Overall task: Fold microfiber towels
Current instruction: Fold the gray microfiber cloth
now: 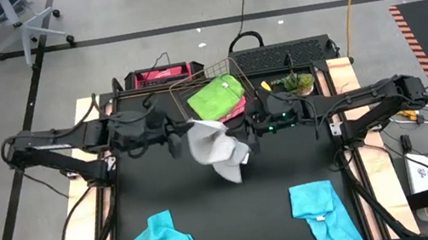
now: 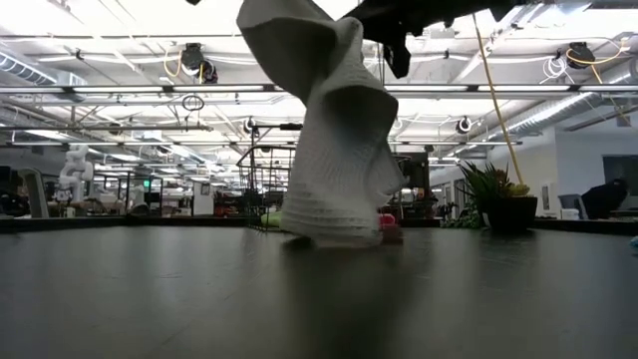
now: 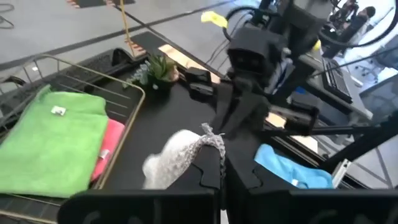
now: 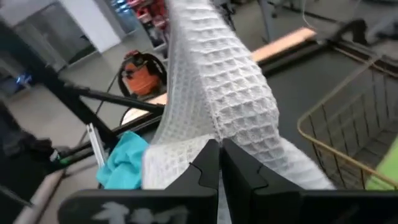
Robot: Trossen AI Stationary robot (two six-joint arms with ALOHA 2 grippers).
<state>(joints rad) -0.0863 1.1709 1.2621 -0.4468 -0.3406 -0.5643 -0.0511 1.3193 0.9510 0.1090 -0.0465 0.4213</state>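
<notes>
Light grey towel (image 1: 217,150) is being held aloft by left claw (image 1: 184,135) and right claw (image 1: 243,131), both clamped on edges, probably for spreading over the surface (image 1: 236,203)

Light is bright and even from ceiling strips (image 2: 150,90), which flare white in the low view. There the dark bench (image 2: 319,299) takes a soft sheen and a dim shadow beneath the hanging grey towel (image 2: 334,140), whose near folds are slightly soft. From above, shadows are faint. In the right wrist view the towel's weave is sharp and the background blurred.
</notes>
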